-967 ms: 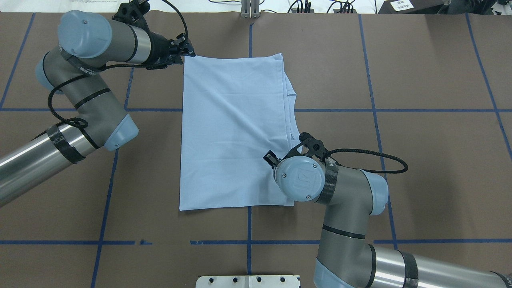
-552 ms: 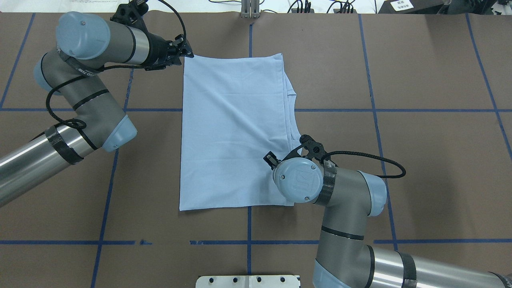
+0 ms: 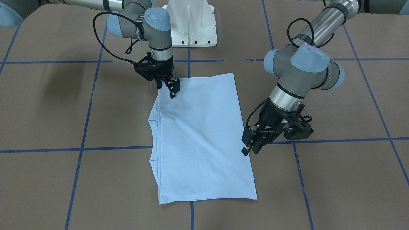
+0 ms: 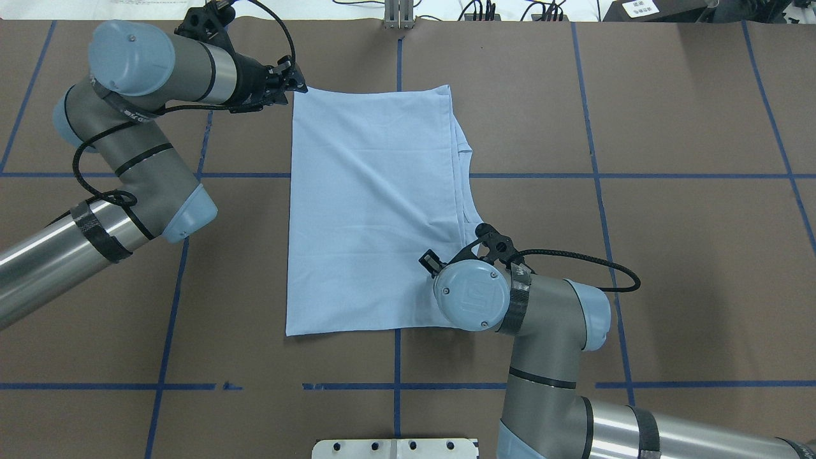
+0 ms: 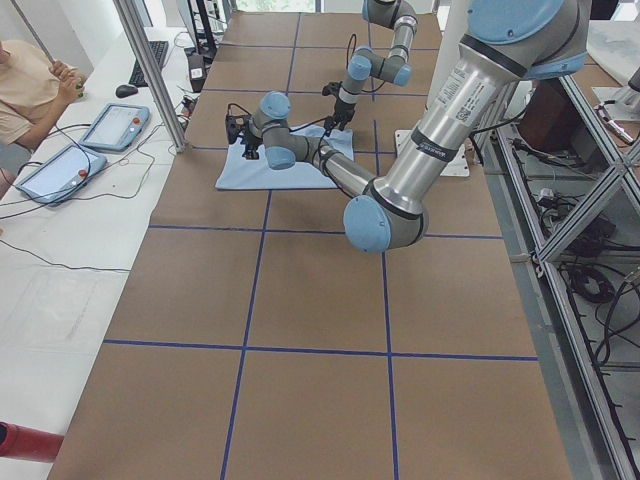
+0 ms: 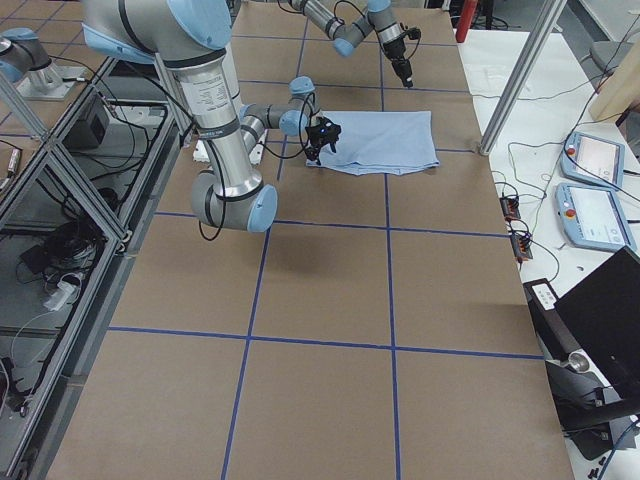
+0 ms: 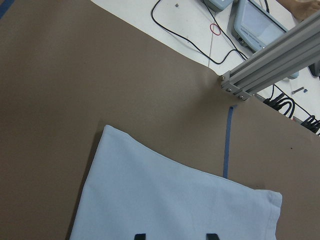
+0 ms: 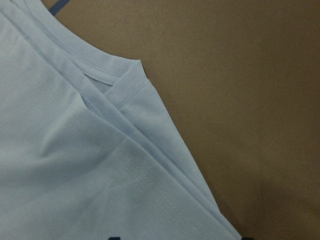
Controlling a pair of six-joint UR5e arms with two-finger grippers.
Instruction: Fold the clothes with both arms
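Moved: left fingers [image 7: 140,237] edged off the T-shirt [image 4: 370,210] corner, right arm [image 4: 548,312] drew slightly toward pedestal base [image 3: 191,28]; shirt unshifted | shirt: flat, folded lengthwise on bench [image 4: 669,255], just before base | left fingers: parted, empty, by corner farthest from base | right fingers [image 3: 174,89]: parted, empty, over collar-side edge nearer base | read: regrasp pending, crosswise fold likely remains

Very little was legible: the light blue joint cap [image 4: 470,295] on the right arm [image 4: 548,338] bore an embossed square emblem that looked like the letters "UR" (faint, and seen only from overhead). White lettering ran along the black strap [image 4: 131,115] on the left arm [image 4: 137,172], and a white label [image 4: 640,7] sat on a dark object [image 4: 682,9] at the far right, but both were too small to read.
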